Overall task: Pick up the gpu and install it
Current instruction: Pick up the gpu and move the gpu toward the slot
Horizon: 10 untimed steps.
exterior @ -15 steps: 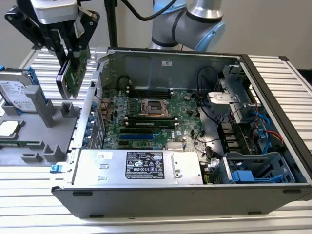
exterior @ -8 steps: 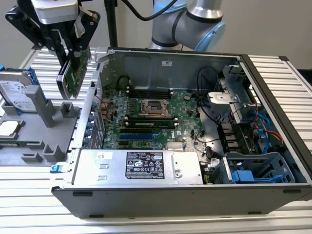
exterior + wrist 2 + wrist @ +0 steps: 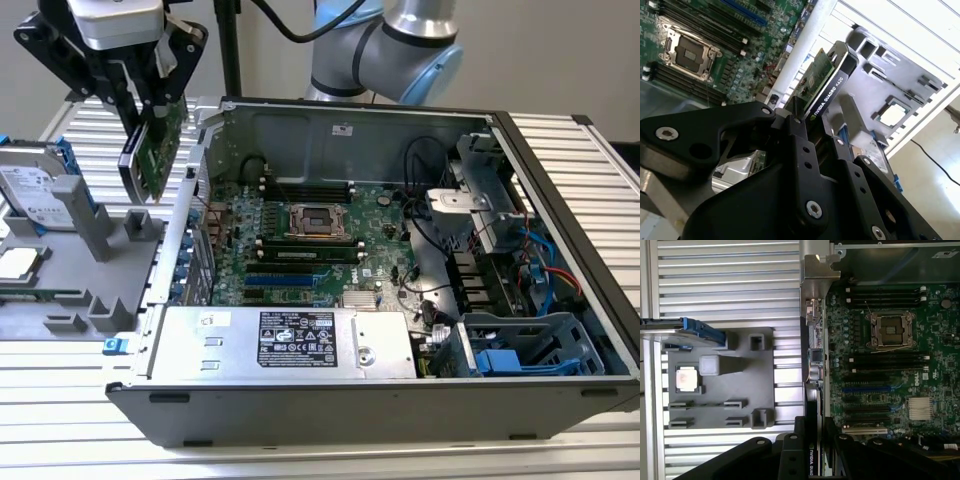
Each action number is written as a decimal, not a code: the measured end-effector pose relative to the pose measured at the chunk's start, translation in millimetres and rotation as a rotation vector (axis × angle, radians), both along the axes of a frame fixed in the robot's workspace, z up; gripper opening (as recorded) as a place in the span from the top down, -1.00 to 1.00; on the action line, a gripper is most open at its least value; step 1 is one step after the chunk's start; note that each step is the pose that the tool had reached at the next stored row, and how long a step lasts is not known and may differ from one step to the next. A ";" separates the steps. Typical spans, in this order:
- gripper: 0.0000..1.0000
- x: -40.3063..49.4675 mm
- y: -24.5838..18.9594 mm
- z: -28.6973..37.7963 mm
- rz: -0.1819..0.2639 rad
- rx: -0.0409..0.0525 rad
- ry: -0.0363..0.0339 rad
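Case open on its side, motherboard exposed inside. Grey fixture just beside the case on the exterior view's left, carrying a hard drive on edge.

Gpu held clear in the air above the gap between fixture and case, outside the case. Not yet over the motherboard. Slots judged to lie lower, toward the exterior view's right of the card.

Gripper clamped on the gpu, parted only by the card's thickness. Confirmed in the second wrist view: gpu gripped at its near end between the fingers of the gripper, one on the green face, the other on the black cooler side.

Long axis of the card runs straight out from the fingertips, away from the wrist and downward, somewhat tilted in the exterior view. Edge-on in the first wrist view: gpu projecting from the gripper, lying along the case wall with the motherboard beyond it. Single arm on the rig, so no nearer arm to weigh.
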<state>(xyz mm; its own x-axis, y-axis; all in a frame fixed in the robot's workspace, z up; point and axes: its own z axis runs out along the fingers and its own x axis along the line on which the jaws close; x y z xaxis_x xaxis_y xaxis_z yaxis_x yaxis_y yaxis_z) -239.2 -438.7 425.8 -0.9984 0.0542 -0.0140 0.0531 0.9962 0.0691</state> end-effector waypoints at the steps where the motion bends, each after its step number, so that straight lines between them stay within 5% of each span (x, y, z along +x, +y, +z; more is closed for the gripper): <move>1: 1.00 0.2 0.0 0.0 0.000 0.0000 0.0000; 10: 1.00 8.3 0.0 0.0 0.000 0.0000 0.0000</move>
